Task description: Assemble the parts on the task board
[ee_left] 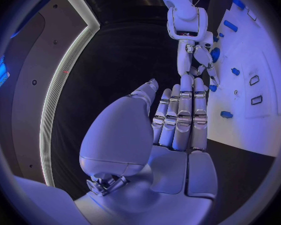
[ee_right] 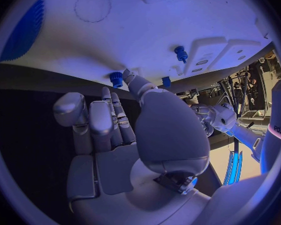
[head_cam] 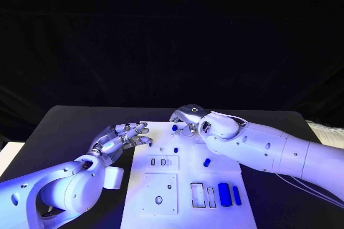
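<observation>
1. Head view: the left hand [head_cam: 120,137] hovers at the white board's [head_cam: 188,209] left edge, fingers spread, holding nothing.
2. Right hand [head_cam: 188,120] is at the board's far end, fingertips beside a small blue part [head_cam: 174,127] (grip unclear).
3. 2 blue bars [head_cam: 229,194] lie near the board's right edge.

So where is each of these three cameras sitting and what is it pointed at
Head view: on the robot's head, looking down at the task board and both arms, the left hand and right hand.
Left wrist view: behind the left hand, facing across the board toward the right hand.
Right wrist view: behind the right hand, facing the board's far end.
All three views share the board and its blue parts.
</observation>
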`<state>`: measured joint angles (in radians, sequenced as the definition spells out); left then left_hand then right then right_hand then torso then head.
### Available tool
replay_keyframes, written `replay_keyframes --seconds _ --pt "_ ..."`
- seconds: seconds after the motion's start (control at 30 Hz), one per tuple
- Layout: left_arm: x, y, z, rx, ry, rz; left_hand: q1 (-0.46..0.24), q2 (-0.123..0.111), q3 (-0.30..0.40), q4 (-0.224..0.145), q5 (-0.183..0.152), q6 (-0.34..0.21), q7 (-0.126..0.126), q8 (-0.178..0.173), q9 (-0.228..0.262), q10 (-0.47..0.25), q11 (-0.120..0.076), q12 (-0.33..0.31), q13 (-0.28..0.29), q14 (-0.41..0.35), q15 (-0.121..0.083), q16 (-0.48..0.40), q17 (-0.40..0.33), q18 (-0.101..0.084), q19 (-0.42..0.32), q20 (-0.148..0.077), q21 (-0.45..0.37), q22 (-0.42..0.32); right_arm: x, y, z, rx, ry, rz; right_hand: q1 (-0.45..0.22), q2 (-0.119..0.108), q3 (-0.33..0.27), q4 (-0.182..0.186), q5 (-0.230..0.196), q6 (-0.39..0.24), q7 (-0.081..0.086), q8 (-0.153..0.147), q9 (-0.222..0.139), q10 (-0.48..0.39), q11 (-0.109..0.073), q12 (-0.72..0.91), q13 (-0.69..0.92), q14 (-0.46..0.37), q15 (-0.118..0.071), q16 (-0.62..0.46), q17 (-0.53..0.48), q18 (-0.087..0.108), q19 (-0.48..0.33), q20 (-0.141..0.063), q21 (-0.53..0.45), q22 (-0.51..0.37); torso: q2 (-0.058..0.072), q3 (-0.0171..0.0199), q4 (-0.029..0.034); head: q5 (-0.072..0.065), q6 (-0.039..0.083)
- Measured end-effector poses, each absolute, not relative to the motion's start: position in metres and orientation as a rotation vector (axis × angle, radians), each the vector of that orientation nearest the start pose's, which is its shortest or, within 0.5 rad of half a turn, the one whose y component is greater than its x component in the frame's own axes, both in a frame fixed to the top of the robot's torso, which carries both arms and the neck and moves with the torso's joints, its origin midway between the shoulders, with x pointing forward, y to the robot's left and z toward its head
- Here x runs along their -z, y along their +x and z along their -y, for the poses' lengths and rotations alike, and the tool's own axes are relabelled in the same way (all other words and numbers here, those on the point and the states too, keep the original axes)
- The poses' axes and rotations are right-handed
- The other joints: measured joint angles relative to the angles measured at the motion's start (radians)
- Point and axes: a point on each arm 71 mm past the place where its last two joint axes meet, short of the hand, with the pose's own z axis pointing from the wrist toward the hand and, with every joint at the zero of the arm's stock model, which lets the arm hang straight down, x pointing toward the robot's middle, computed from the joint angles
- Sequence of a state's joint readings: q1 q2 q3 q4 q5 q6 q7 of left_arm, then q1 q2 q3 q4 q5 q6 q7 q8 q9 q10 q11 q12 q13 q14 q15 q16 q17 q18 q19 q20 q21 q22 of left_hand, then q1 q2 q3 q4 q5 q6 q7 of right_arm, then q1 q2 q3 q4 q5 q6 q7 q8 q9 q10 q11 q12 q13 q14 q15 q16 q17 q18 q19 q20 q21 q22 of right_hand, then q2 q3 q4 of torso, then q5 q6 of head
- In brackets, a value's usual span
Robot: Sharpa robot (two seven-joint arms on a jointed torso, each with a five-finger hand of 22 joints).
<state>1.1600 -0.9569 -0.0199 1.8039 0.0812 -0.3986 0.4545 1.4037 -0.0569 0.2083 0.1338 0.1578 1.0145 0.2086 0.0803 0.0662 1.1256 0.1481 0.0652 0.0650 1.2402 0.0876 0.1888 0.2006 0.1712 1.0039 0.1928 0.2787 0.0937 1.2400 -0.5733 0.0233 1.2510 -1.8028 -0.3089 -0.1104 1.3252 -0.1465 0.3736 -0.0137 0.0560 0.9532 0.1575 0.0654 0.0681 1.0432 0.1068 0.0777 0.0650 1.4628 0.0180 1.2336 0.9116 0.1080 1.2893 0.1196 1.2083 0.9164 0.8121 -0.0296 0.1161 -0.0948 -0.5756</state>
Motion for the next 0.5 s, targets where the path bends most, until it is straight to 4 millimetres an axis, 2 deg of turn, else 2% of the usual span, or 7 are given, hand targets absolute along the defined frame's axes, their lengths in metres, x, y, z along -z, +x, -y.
replay_keyframes --seconds 0.1,0.27,0.3,0.37,0.4,0.47,0.5 --pt "0.165 0.432 -0.191 1.662 -1.201 -1.382 0.0 0.0 0.0 0.0 0.0 0.0 0.0 0.0 0.0 0.0 0.0 0.0 0.0 0.0 0.0 0.0 0.0 0.0 0.0 0.0 0.0 0.0 0.148 0.533 0.143 -0.483 -0.44 -1.434 0.006 0.006 -0.001 0.001 0.0 0.018 -0.004 0.0 0.001 0.04 -0.006 0.017 0.001 0.0 0.0 0.018 0.038 0.0 0.026 -0.005 0.019 0.039 0.0 0.0004 -0.0017 -0.001 0.001" --pt "0.165 0.432 -0.193 1.656 -1.203 -1.38 0.0 0.0 0.0 0.0 0.0 0.0 0.0 0.0 0.0 0.0 0.0 0.0 0.0 0.0 0.0 0.0 0.0 0.0 0.0 0.0 0.0 0.0 0.137 0.523 0.174 -0.481 -0.401 -1.418 0.006 0.006 0.016 0.024 0.008 0.061 -0.003 0.008 0.004 0.12 -0.017 0.045 0.005 0.004 -0.005 0.052 0.093 0.0 0.072 -0.013 0.076 0.133 -0.003 0.0001 -0.0071 -0.005 0.006" --pt "0.165 0.432 -0.194 1.654 -1.204 -1.379 0.0 0.0 0.0 0.0 0.0 0.0 0.0 0.0 0.0 0.0 0.0 0.0 0.0 0.0 0.0 0.0 0.0 0.0 0.0 0.0 0.0 0.0 0.133 0.52 0.183 -0.48 -0.384 -1.415 0.006 0.006 0.018 0.031 0.008 0.072 -0.005 0.01 0.006 0.152 -0.022 0.058 0.011 0.004 -0.012 0.061 0.108 -0.003 0.09 -0.015 0.102 0.176 -0.004 -0.0002 -0.0088 -0.006 0.006" --pt "0.165 0.432 -0.195 1.652 -1.204 -1.378 0.0 0.0 0.0 0.0 0.0 0.0 0.0 0.0 0.0 0.0 0.0 0.0 0.0 0.0 0.0 0.0 0.001 0.0 0.0 0.0 0.0 -0.001 0.128 0.515 0.195 -0.482 -0.355 -1.415 0.005 0.005 0.016 0.043 0.008 0.085 -0.01 0.015 0.006 0.226 -0.033 0.094 0.03 0.004 -0.028 0.082 0.146 -0.029 0.126 -0.021 0.152 0.261 -0.006 -0.0009 -0.0133 -0.006 0.008" --pt "0.165 0.433 -0.195 1.65 -1.205 -1.377 0.0 0.0 0.0 0.0 0.0 0.0 0.0 0.0 0.0 0.0 0.0 0.0 0.0 0.0 0.0 0.0 0.001 0.0 0.0 0.0 0.0 -0.001 0.126 0.512 0.202 -0.482 -0.335 -1.419 -0.005 -0.005 0.008 0.05 0.008 0.09 -0.014 0.015 0.006 0.275 -0.036 0.125 0.048 0.004 -0.037 0.085 0.152 -0.032 0.14 -0.029 0.172 0.294 -0.007 -0.0009 -0.0155 -0.006 0.008" --pt "0.166 0.434 -0.195 1.648 -1.205 -1.376 0.0 0.0 0.0 0.0 0.0 0.0 0.0 0.0 0.0 0.0 0.0 0.0 0.0 0.0 0.0 0.0 0.001 0.0 0.0 0.0 0.0 -0.001 0.123 0.51 0.22 -0.474 -0.278 -1.436 -0.023 -0.031 -0.015 0.065 0.02 0.094 -0.029 0.015 0.006 0.385 -0.07 0.197 0.099 0.004 -0.058 0.085 0.153 -0.033 0.16 -0.049 0.203 0.347 -0.01 -0.0012 -0.0211 -0.007 0.009" --pt "0.166 0.434 -0.195 1.647 -1.205 -1.376 0.0 0.0 0.0 0.0 0.0 0.0 0.0 0.0 0.0 0.0 0.0 0.0 0.0 0.0 0.0 0.0 0.001 0.0 0.0 0.0 0.0 -0.001 0.122 0.509 0.226 -0.471 -0.251 -1.446 -0.035 -0.044 -0.047 0.076 0.045 0.087 -0.042 0.015 0.005 0.414 -0.084 0.346 0.246 0.004 -0.069 0.096 0.17 -0.05 0.172 -0.06 0.226 0.377 -0.012 -0.0013 -0.0231 -0.007 0.01"
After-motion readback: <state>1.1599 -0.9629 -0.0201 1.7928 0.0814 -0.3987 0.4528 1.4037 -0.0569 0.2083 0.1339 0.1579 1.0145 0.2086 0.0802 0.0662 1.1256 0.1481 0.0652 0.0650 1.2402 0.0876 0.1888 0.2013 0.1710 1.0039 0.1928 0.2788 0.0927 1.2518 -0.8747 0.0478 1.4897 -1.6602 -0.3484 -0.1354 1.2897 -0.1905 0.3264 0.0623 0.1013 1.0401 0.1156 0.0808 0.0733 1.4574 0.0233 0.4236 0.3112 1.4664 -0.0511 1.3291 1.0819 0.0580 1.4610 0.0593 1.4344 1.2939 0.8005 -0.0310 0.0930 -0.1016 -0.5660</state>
